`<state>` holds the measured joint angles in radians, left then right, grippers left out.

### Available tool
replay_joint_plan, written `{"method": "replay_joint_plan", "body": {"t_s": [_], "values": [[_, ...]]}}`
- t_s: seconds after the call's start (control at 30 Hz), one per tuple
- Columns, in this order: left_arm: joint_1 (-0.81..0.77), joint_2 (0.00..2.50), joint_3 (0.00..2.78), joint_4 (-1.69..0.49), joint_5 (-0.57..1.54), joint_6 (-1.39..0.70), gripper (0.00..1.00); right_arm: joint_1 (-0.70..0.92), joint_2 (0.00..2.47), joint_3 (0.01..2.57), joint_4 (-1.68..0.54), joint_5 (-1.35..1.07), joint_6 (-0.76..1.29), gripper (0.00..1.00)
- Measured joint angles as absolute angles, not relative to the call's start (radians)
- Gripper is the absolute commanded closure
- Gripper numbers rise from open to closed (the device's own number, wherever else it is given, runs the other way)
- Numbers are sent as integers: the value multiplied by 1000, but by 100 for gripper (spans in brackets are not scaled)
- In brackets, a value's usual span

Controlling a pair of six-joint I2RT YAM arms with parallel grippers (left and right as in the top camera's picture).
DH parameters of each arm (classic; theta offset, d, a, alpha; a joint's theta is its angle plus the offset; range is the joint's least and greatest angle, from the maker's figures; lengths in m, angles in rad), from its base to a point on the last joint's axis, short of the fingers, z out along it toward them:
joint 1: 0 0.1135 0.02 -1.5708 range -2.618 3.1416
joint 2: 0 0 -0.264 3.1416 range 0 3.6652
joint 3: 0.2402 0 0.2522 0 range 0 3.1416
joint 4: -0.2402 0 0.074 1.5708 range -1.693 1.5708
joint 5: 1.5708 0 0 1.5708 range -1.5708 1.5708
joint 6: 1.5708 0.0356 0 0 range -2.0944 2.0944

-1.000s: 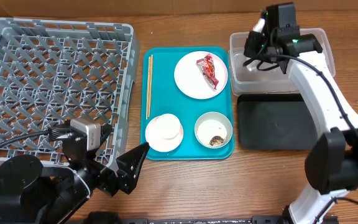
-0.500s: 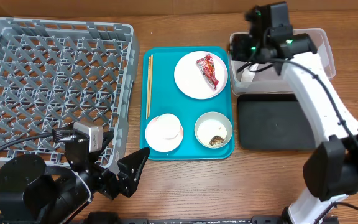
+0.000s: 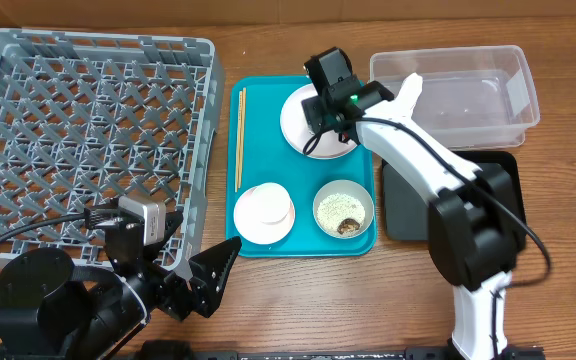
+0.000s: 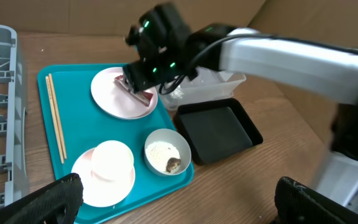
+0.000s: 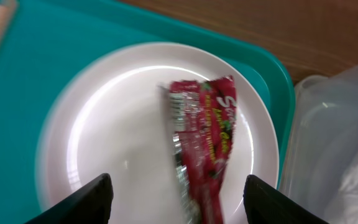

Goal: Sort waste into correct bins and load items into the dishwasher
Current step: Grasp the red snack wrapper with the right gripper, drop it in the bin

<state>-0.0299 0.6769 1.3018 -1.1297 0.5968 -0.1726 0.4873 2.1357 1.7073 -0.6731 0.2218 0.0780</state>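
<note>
Tackling the red wrapper (image 5: 201, 158), lying lengthwise on the pink plate (image 5: 104, 143) at the far end of the teal tray (image 3: 268, 130), mid-table toward the far edge. Hovering the right gripper (image 5: 178, 180) directly above it, fingers spread wide on either side, grasping nothing. Judging this as the reach-in for the wrapper pickup. Calling next for lowering straight down, pinching across the wrapper's narrow width without scraping the plate, lifting, then carrying rightward, probably to the clear tub (image 3: 448, 52) at the far right corner. Resting the left gripper (image 3: 208, 275) by the near edge, released and empty.
</note>
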Motion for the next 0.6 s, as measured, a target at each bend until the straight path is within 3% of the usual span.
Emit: {"method": "replay_joint_plan", "body": {"t_s": [0.1,0.2,0.3,0.4,0.6], "values": [[-30,677,1302,-1130,597,-173,0,459,2207,1707,-669,229,78,36],[-30,677,1302,-1130,597,-173,0,438,2257,1705,-678,222,83,72],[-30,677,1302,-1130,596,-173,0,438,2263,1707,-686,217,76,87],[-30,677,1302,-1130,596,-173,0,447,2261,1710,-712,217,78,96],[-30,677,1302,-1130,596,-173,0,459,2222,1726,-796,210,86,96]]}}
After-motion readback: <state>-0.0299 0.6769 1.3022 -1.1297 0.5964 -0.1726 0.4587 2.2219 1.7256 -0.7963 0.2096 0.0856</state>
